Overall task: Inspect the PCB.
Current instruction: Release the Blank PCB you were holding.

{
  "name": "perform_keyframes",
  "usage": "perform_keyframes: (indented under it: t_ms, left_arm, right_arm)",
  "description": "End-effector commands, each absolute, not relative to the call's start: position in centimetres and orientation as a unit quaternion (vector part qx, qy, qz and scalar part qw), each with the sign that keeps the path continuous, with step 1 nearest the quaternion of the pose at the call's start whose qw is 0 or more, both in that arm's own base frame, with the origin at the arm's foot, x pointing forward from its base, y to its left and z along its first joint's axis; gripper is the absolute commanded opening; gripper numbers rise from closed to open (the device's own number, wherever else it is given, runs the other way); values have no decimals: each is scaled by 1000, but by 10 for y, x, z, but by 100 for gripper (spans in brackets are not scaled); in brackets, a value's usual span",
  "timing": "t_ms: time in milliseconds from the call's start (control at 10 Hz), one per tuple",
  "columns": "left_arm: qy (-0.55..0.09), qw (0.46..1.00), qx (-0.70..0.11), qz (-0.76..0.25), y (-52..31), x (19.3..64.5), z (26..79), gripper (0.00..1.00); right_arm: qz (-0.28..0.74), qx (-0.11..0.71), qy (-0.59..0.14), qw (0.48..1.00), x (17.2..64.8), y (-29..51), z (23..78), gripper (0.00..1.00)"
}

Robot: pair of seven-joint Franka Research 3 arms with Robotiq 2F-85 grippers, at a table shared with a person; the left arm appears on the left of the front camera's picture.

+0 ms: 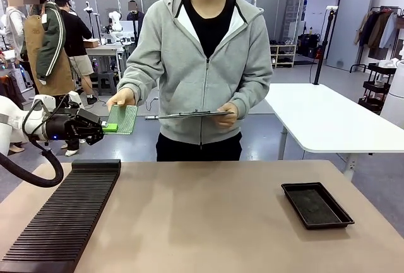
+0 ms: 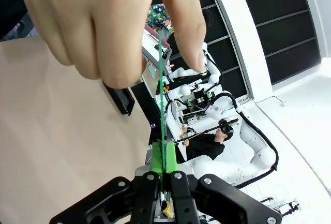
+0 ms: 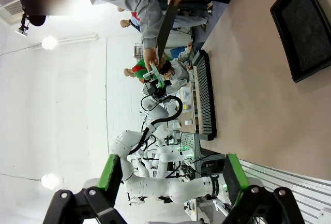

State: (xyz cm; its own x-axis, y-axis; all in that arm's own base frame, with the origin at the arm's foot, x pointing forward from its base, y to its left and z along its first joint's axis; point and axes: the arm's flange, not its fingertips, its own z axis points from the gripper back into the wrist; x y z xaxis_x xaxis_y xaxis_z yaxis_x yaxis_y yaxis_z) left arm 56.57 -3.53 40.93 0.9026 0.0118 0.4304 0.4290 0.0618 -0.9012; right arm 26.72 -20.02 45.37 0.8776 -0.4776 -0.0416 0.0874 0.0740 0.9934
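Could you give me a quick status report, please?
Left gripper shut on thin green rectangular circuit board, held in the air. Person's hand pinches its far edge. Right gripper open, empty.

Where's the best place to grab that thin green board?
By an edge, coming in side-on along its plane. The PCB is thin, flat and up in the air, so both faces are free to pinch. The left gripper is shut on one end; the person's hand holds the opposite end.

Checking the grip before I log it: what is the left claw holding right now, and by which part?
The left claw pinches the PCB by one edge; the person's hand holds the opposite edge.
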Motion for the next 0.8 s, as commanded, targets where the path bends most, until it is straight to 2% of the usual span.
perform_keyframes:
  t_ms: [0, 700]
  left_arm:
    - [-170, 704, -674, -142, -36, 565, 411, 0]
    - [-170, 704, -674, -142, -36, 565, 411, 0]
  right_arm:
    - [-195, 650, -153, 718, 266, -200, 456, 100]
    - [-195, 650, -153, 718, 266, -200, 456, 100]
